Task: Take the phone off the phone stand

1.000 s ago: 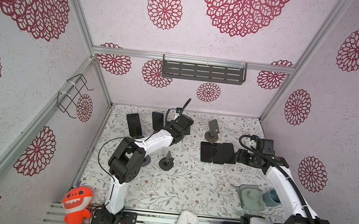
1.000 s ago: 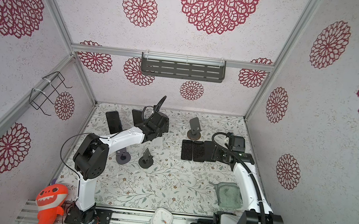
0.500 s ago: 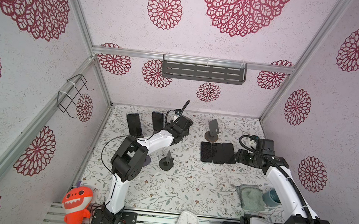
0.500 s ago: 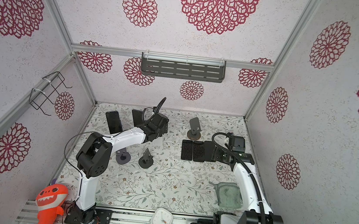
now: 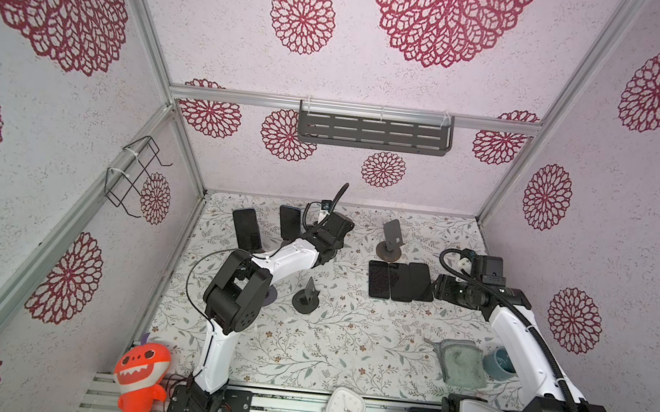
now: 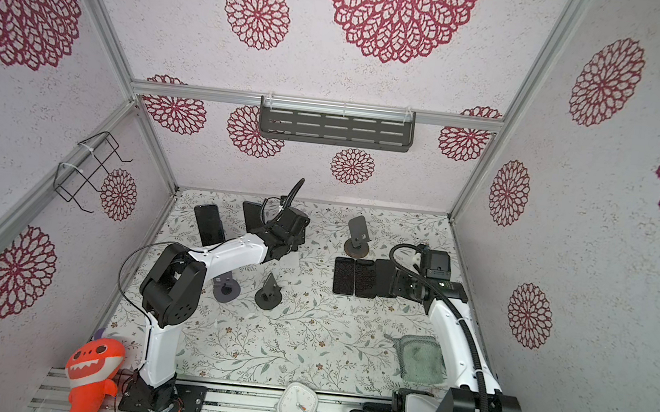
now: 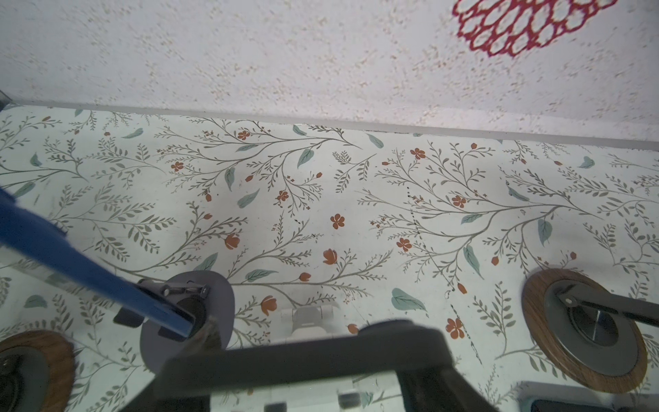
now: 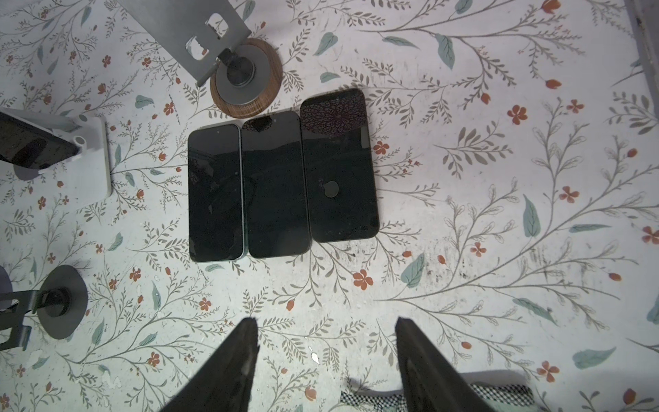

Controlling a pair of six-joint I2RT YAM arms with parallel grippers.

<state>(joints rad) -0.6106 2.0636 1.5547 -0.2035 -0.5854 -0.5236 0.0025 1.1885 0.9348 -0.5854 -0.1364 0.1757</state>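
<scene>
A dark phone point(image 8: 34, 144) leans on a white phone stand point(image 8: 91, 157) at the far middle of the table. In the left wrist view its top edge point(image 7: 303, 353) runs blurred across my left gripper point(image 7: 303, 360), and the white stand point(image 7: 309, 318) shows just beyond it. The jaws stand on either side of that edge, but contact is not clear. In both top views the left gripper point(image 5: 333, 236) point(image 6: 296, 230) covers this phone. My right gripper point(image 8: 326, 321) point(image 5: 438, 289) is open and empty beside three phones lying flat point(image 8: 278, 182).
Two more phones lean on stands at the far left point(image 5: 246, 229) point(image 5: 290, 221). An empty wood-based stand point(image 5: 390, 240) and a dark empty stand point(image 5: 306, 296) are on the table. A cloth point(image 5: 462, 363), blue cup point(image 5: 502, 359), white clock point(image 5: 346, 409) and orange toy point(image 5: 139, 371) lie near the front.
The left gripper's jaws have narrowed around the phone on the white stand, and its arm has shifted slightly. The right arm has not moved.
</scene>
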